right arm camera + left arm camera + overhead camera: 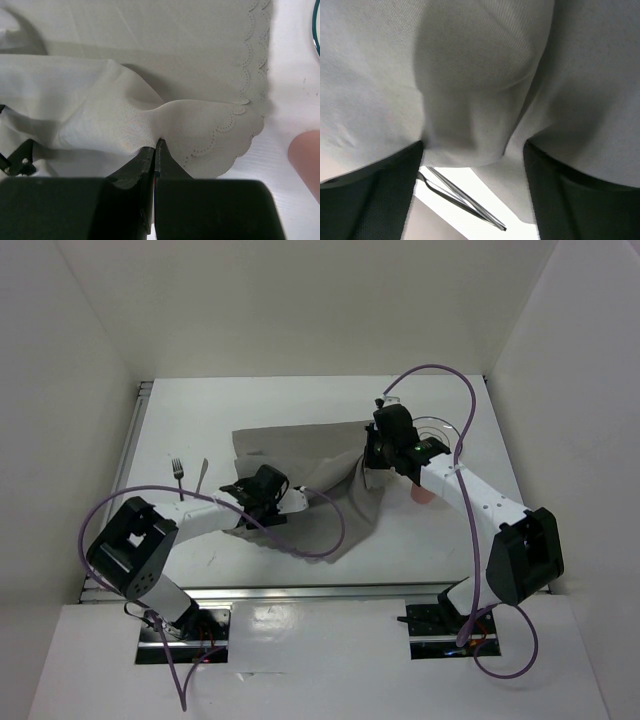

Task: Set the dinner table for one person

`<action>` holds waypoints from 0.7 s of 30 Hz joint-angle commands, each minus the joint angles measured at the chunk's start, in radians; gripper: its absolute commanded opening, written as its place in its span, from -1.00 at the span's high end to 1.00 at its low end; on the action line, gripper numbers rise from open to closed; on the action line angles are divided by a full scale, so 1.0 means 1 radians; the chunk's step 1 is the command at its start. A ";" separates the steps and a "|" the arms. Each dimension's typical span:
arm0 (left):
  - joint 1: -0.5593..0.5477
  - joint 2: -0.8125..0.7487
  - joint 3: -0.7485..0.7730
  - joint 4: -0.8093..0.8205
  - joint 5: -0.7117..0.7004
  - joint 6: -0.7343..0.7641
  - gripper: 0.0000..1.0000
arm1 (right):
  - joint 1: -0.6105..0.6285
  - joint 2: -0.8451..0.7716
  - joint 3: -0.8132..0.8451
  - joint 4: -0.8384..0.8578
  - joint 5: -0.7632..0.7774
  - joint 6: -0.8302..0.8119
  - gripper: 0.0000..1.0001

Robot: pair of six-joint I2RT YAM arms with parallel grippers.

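Observation:
The white dinner table (200, 410) carries a grey cloth mat (300, 455), rumpled and partly lifted at its middle. My right gripper (372, 458) is shut on a raised fold of the cloth near its scalloped corner; the right wrist view shows the jaws (156, 145) pinched together on the cloth (125, 120). My left gripper (266, 486) is at the cloth's near left edge. In the left wrist view its fingers (395, 190) stand wide apart with the cloth (470, 100) bulging between them, not clamped. Thin silver cutlery (465, 200) shows below the cloth.
A fork (178, 474) and a knife (201, 475) lie on the table's left side. A teal-rimmed plate (447, 428) sits behind the right arm, and its rim shows in the right wrist view (316, 30). A pink cup (423, 496) stands right of the cloth, also in that view (306, 156).

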 commanded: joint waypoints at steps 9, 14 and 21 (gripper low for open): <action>0.042 0.043 0.032 -0.019 0.002 -0.033 -0.60 | -0.008 -0.035 0.008 0.042 0.016 -0.001 1.00; 0.062 0.048 0.002 0.064 -0.043 0.062 -0.63 | -0.008 -0.035 -0.001 0.042 0.016 -0.001 1.00; 0.073 0.134 0.067 -0.033 0.034 -0.001 0.55 | -0.008 -0.044 -0.001 0.042 0.016 -0.001 1.00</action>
